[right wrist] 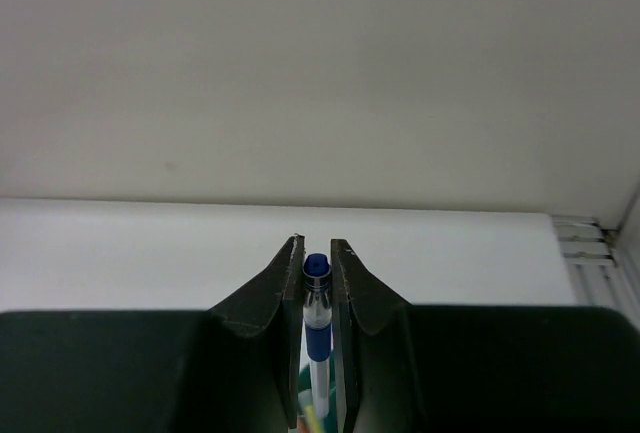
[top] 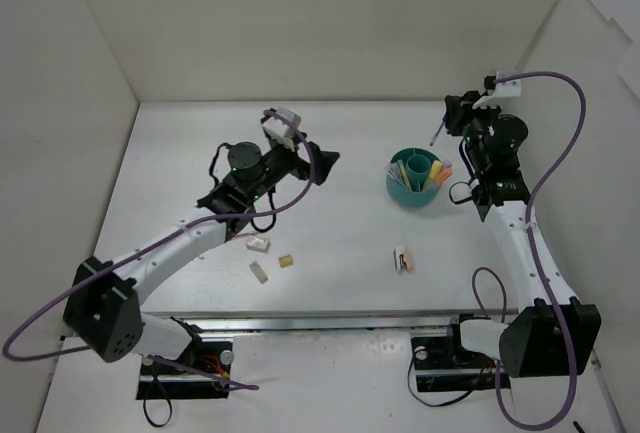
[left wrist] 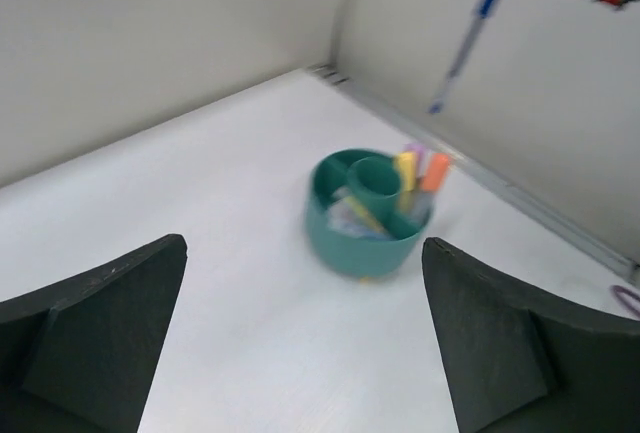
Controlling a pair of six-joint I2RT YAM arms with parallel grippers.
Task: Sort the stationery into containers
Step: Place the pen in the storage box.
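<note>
Blue pen (right wrist: pixel 317 328) hangs clamped in right pincer (right wrist: pixel 317 245) over teal organiser's (top: pixel 404 196) rim; left pincer (top: pixel 322 165), well clear, gapes.

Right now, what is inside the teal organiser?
A yellow marker and an orange marker stand in one compartment of the teal organiser, beside its inner round tube. Another compartment holds pale items, too blurred to name. The walls hide the compartment floors.

This is looking like a robotics lab test cell: plain white panels (top: pixel 300 23) are enclosing a white table (top: pixel 340 223) on three sides. A left arm (top: pixel 170 248) and a right arm (top: pixel 525 243) are sitting bolted by a metal rail (top: pixel 330 324), trailing purple cables (top: pixel 556 75).
</note>
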